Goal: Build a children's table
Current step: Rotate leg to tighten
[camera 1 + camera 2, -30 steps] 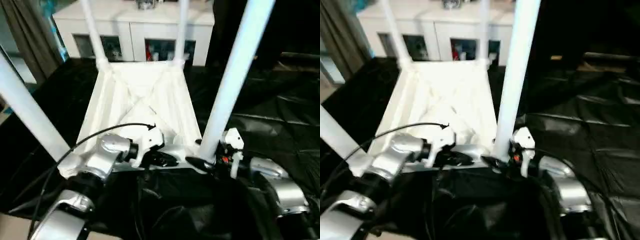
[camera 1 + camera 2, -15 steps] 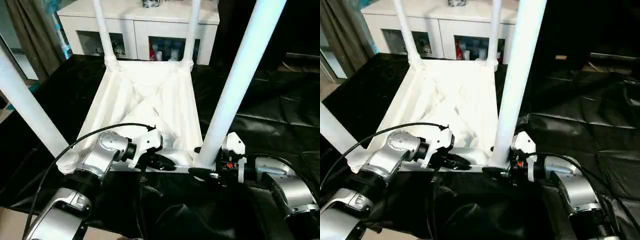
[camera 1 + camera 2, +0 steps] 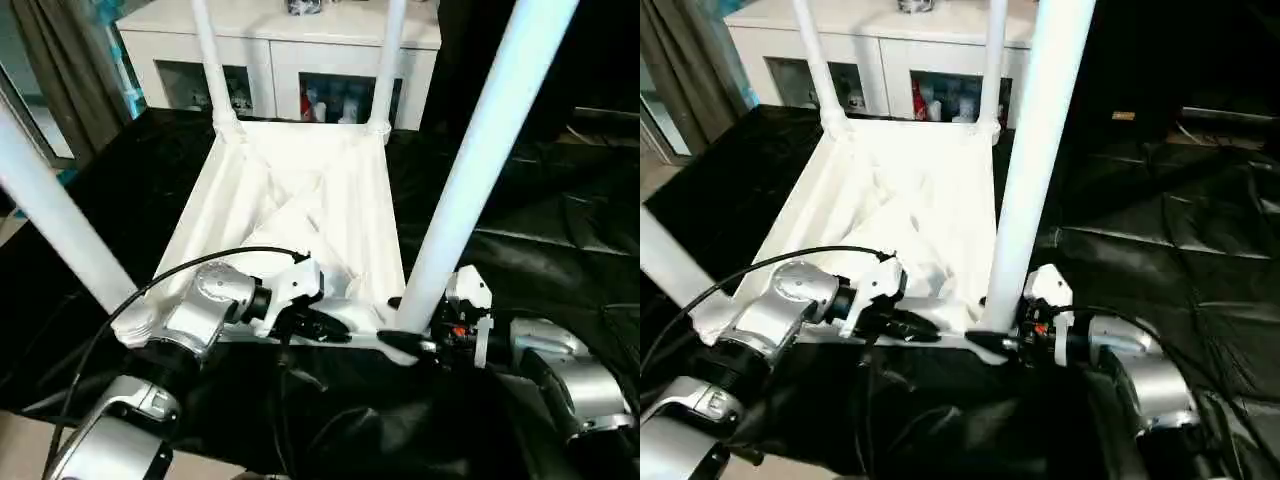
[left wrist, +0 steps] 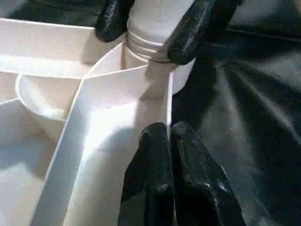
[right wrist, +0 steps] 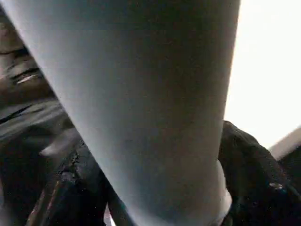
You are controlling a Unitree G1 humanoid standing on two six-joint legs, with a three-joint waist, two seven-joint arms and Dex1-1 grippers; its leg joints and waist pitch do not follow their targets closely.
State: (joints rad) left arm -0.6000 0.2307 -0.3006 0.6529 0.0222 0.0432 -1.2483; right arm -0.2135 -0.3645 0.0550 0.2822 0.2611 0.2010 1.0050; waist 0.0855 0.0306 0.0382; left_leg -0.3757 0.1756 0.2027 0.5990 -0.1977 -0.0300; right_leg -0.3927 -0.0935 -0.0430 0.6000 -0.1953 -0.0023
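Observation:
The children's table (image 3: 300,200) lies upside down on the black-covered work table, ribbed underside up, with all its white legs standing upward. My left gripper (image 3: 335,328) is at the near rim, and the left wrist view shows its fingers (image 4: 155,165) shut on the thin rim wall. My right gripper (image 3: 405,340) is at the base of the near right leg (image 3: 480,150). One black finger (image 4: 197,28) lies against each side of the leg, just above the corner socket. The near left leg (image 3: 50,220) rises past my left forearm.
The black cover (image 3: 560,220) lies wrinkled all around the white table. A white cabinet (image 3: 280,30) with open shelves stands behind the far legs (image 3: 212,60). A grey curtain (image 3: 70,80) hangs at the far left. A black cable (image 3: 180,275) arcs over my left wrist.
My right gripper's fingers have closed in on the base of the near right leg. The left gripper has stayed shut on the rim. The camera has shifted slightly.

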